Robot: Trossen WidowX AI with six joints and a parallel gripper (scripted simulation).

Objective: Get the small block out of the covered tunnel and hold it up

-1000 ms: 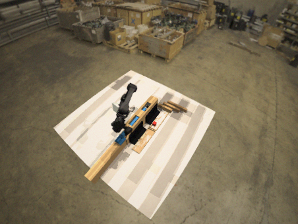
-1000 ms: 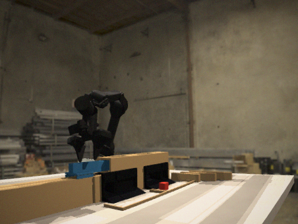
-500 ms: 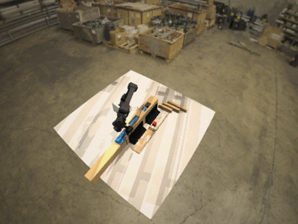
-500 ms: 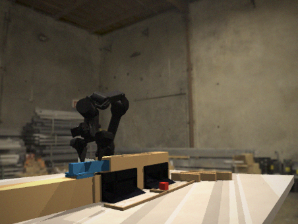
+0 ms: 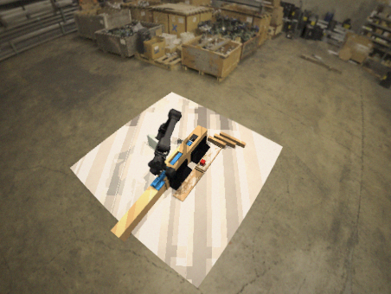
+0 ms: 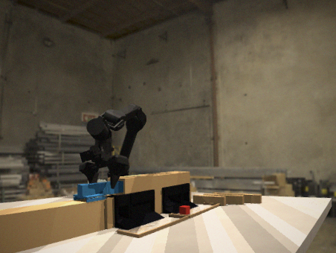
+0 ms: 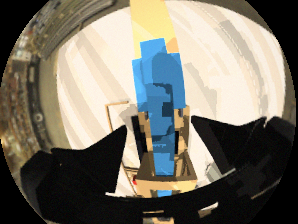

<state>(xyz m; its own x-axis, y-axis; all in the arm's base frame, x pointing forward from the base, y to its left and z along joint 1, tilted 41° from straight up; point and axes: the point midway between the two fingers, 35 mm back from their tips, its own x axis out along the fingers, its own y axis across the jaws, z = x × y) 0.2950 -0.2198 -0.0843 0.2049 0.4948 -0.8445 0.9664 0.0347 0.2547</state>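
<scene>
The wooden tunnel point(image 5: 200, 131) point(image 6: 160, 179) point(image 7: 166, 186) has black-covered openings in its side and slots on top, where blue shows. The blue sliding cage with its handle point(image 5: 159, 181) point(image 6: 91, 190) point(image 7: 167, 70) sticks out of the tunnel's near end, above a long beam. A small red block point(image 5: 202, 162) point(image 6: 184, 210) point(image 7: 135, 180) sits outside the tunnel, low beside its far opening. My gripper point(image 6: 102, 184) point(image 7: 160, 123) is open and empty, pointing down. Its fingers stand apart on either side of the blue piece; whether they touch it cannot be told.
The long wooden beam point(image 5: 138, 212) point(image 6: 56, 219) point(image 7: 152, 25) runs out from the tunnel's end past the table edge. A low wooden rim point(image 5: 183, 193) point(image 6: 139, 234) borders the strip beside the tunnel. Loose rods point(image 5: 233, 139) point(image 6: 234, 199) lie beyond the far end. A pale panel point(image 5: 152, 142) stands behind the arm.
</scene>
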